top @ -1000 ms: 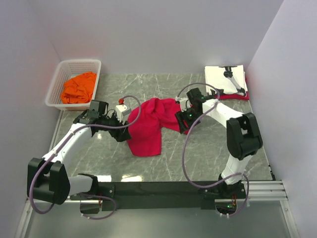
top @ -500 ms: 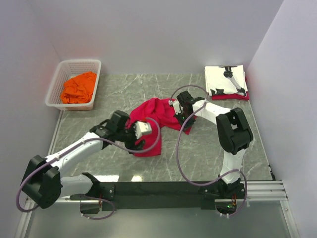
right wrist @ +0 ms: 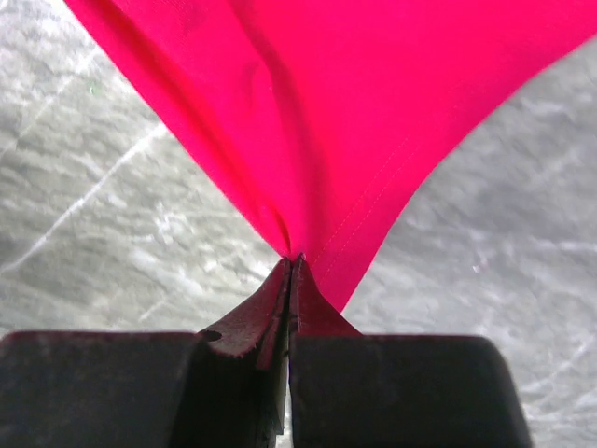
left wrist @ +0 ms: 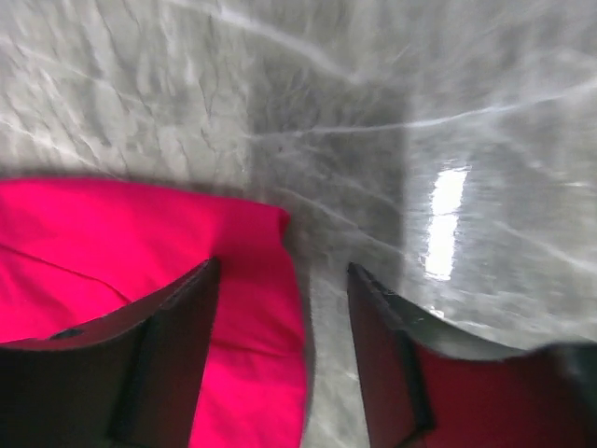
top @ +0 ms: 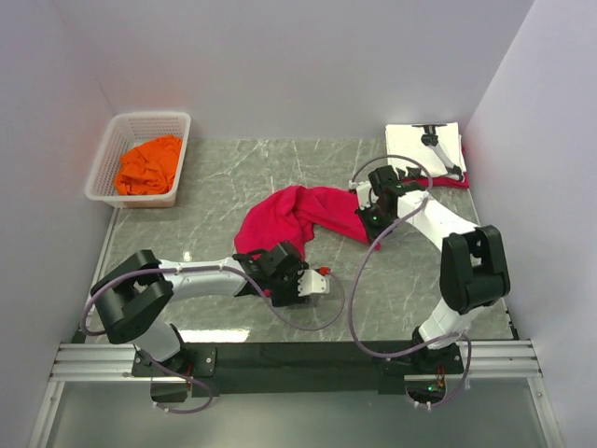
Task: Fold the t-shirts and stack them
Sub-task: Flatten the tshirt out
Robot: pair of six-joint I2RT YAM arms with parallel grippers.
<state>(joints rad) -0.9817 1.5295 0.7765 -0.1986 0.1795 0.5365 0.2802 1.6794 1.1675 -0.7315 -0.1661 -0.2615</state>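
Observation:
A crumpled red t-shirt (top: 297, 217) lies mid-table. My right gripper (top: 362, 213) is shut on its right edge, and the cloth (right wrist: 354, 112) fans out from the pinched fingertips (right wrist: 295, 261). My left gripper (top: 282, 280) hovers low at the shirt's near corner. It is open, with the red hem (left wrist: 252, 308) lying between its fingers (left wrist: 187, 327) and nothing pinched. A folded white t-shirt with black print (top: 424, 149) rests at the back right, with red fabric (top: 446, 181) showing under it. An orange t-shirt (top: 147, 164) sits bunched in the basket.
The white lattice basket (top: 119, 128) stands at the back left against the wall. Grey marble tabletop (top: 401, 280) shows around the shirt. White walls close in on the left, back and right. A black rail (top: 298, 357) with both arm bases runs along the near edge.
My right gripper closed on the red shirt's right edge and drew it to the right. My left arm swung from the shirt's left side round to its near corner, its jaws narrowing a little.

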